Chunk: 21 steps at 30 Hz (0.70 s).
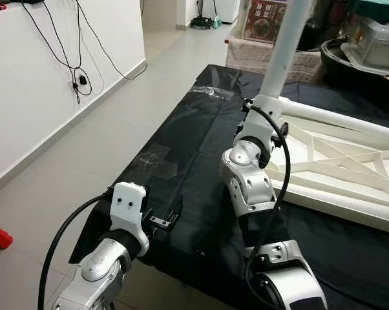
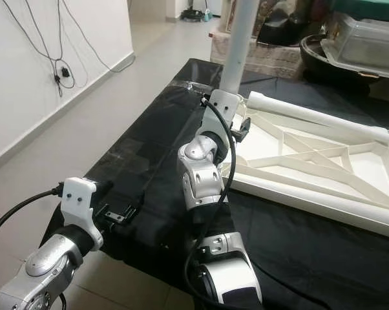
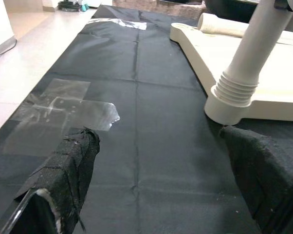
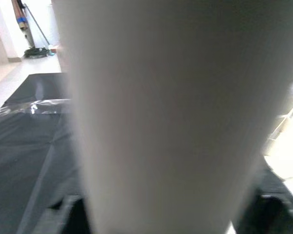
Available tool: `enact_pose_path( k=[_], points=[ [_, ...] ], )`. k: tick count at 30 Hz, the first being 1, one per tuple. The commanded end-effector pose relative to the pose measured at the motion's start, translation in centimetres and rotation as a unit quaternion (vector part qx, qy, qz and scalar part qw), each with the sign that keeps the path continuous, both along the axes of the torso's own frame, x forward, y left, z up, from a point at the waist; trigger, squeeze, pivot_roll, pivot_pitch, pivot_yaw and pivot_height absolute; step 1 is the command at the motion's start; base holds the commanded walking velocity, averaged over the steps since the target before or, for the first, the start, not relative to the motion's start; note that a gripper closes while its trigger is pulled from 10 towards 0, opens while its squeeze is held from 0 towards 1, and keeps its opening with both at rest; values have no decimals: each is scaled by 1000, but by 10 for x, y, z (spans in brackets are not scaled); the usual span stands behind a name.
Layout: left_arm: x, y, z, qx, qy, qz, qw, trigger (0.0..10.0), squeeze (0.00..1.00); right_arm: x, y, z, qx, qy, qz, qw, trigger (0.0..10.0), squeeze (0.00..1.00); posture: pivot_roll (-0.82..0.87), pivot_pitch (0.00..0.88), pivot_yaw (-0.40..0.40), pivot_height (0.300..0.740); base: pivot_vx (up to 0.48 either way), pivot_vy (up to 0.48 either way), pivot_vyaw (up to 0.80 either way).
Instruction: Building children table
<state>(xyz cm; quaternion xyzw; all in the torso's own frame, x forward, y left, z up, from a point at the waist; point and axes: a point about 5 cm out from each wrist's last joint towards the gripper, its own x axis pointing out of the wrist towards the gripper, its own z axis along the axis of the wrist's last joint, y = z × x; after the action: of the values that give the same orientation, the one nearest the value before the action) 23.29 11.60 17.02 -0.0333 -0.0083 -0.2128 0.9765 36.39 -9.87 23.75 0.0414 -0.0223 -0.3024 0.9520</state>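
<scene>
Right wrist view: your right gripper (image 1: 267, 104) is apparently clamping the upright table leg (image 1: 285, 45); left gripper (image 3: 156, 180) is hovering spread.

You had a black sheet (image 1: 181, 194) spread flat over the work table (image 1: 104, 129), its far edge and a near patch fixed with clear tape (image 3: 64, 109). On the sheet lay the white table top (image 2: 324, 161), upside down, ribs showing. A white tube (image 2: 311, 116) lay along its far side.
</scene>
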Motion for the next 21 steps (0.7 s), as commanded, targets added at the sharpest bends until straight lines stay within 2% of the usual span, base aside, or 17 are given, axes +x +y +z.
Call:
enact_pose_path(
  k=[1,11,17,18,19,20,21],
  points=[
    [0,4,-4,13,4,4,1000,10000,0,-11,20,-34,65,57,11,996,0,0,156,85,-41,740,0,0,0],
    [1,5,-5,14,3,5,1000,10000,0,-11,21,-32,71,51,17,996,0,0,156,82,-40,740,0,0,0],
    [2,5,-5,14,2,4,1000,10000,0,-15,13,-36,73,66,-17,995,0,0,156,78,-39,740,0,0,0],
    [2,5,-4,13,2,4,1000,10000,0,-16,12,-38,73,69,-21,995,1098,0,156,78,-39,740,0,0,0],
    [2,5,-4,13,2,4,1000,10000,0,-16,12,-38,73,69,-21,995,1098,0,156,78,-39,740,0,0,0],
    [2,4,-4,14,1,3,1000,10000,0,-18,11,-40,72,74,-21,994,9255,0,154,75,-37,740,0,0,0],
    [2,4,-5,14,1,3,1000,10000,0,-18,11,-40,72,75,-20,994,9255,0,154,75,-37,740,0,0,0]
  ],
)
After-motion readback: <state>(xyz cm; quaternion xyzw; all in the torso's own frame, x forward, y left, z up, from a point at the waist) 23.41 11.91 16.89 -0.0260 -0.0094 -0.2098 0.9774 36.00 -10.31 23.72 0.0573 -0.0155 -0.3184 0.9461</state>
